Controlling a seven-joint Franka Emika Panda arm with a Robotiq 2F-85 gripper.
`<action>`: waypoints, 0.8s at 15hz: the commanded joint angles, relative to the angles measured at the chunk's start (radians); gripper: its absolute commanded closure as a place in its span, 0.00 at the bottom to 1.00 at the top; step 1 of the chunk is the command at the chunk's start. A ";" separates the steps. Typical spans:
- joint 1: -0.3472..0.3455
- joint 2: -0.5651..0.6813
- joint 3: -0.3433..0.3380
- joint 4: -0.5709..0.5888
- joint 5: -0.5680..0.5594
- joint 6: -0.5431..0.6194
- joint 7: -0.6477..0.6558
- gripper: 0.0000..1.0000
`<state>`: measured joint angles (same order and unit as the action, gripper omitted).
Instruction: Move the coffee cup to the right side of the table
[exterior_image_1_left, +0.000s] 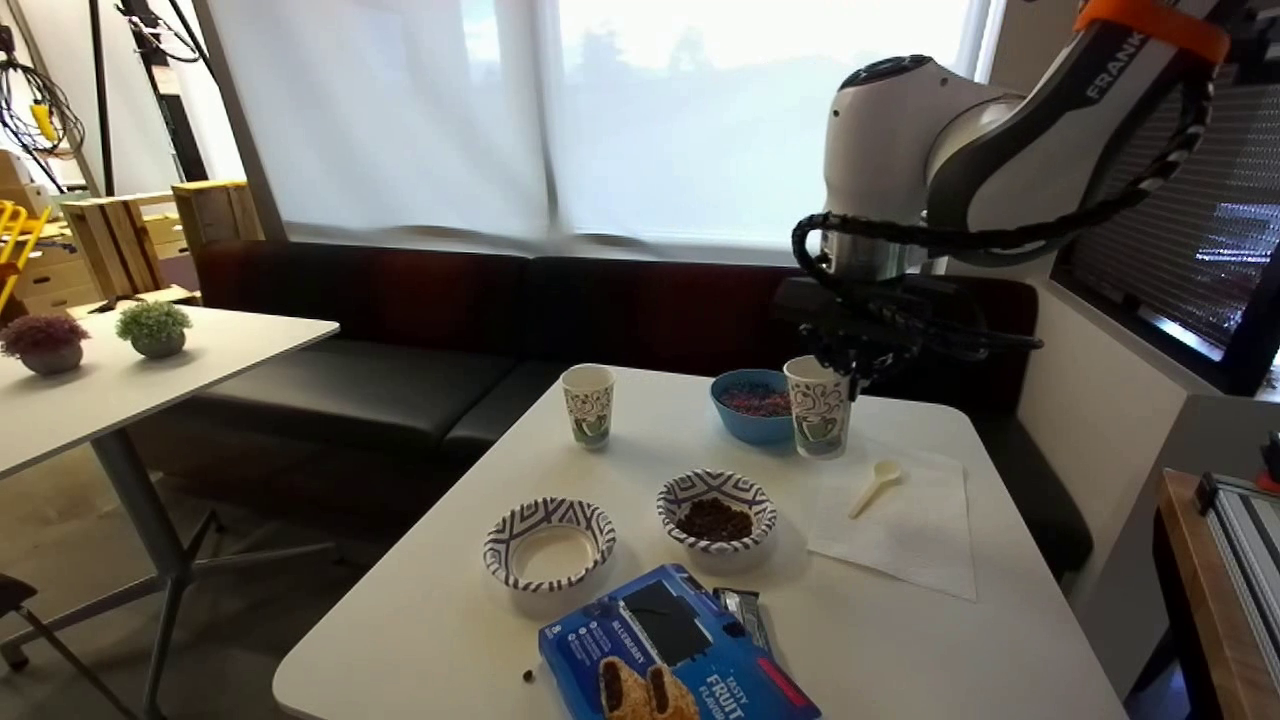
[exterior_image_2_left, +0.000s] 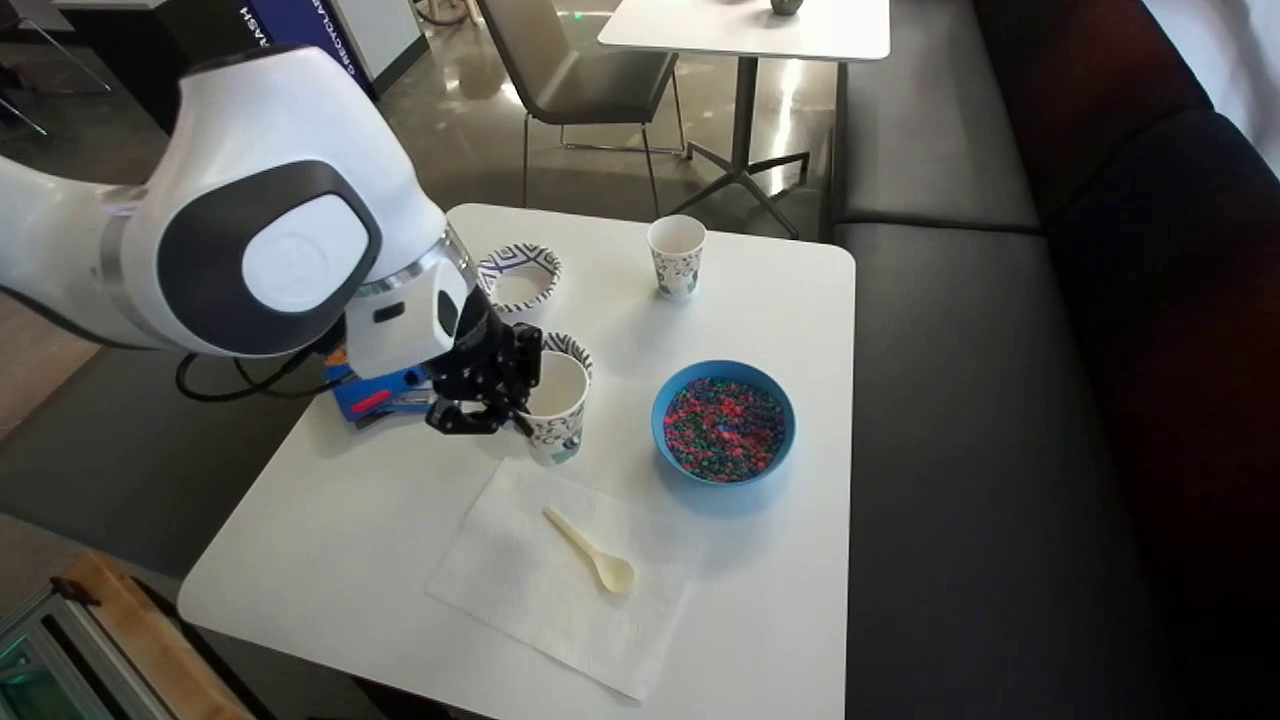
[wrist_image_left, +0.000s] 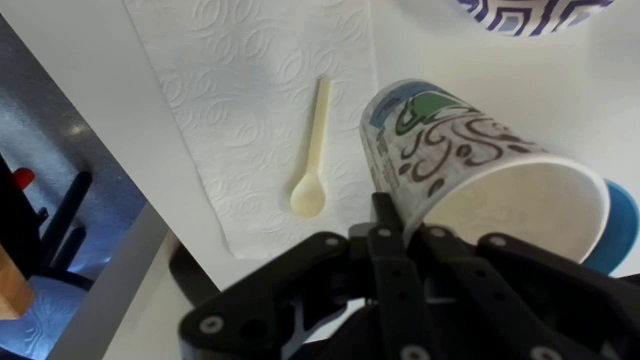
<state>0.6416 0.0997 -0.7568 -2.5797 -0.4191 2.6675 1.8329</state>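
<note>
The coffee cup, a tapered whitish paper cup with brown and green markings, shows in both exterior views (exterior_image_1_left: 820, 415) (exterior_image_2_left: 558, 428) and in the wrist view (wrist_image_left: 445, 135). My gripper (wrist_image_left: 406, 235) is shut on its wall at the rim, one finger inside and one outside. The gripper also shows in both exterior views (exterior_image_1_left: 853, 378) (exterior_image_2_left: 520, 420), where its fingers are partly hidden. The cup is empty and appears held above the white table (exterior_image_1_left: 430, 620) (exterior_image_2_left: 330, 540), near the napkin and the brown-filled bowl. It looks roughly upright in the exterior views.
A similar cup (exterior_image_1_left: 588, 408) stands at the table's far left in an exterior view. A blue bowl (exterior_image_2_left: 725, 470) holds coloured bits. A patterned bowl (exterior_image_1_left: 716, 540) holds brown bits beside another patterned bowl (exterior_image_1_left: 550, 580). A spoon (wrist_image_left: 315, 150) lies on a napkin (wrist_image_left: 225, 120). A blue box (exterior_image_1_left: 670, 650) lies nearby.
</note>
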 joint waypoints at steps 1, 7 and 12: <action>-0.167 -0.017 0.156 -0.001 -0.036 -0.007 0.027 0.96; -0.154 -0.024 0.158 -0.005 -0.034 -0.006 0.046 0.99; -0.392 0.055 0.348 0.034 -0.209 0.000 0.269 0.99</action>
<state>0.3758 0.1087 -0.5065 -2.5688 -0.5142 2.6675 1.9574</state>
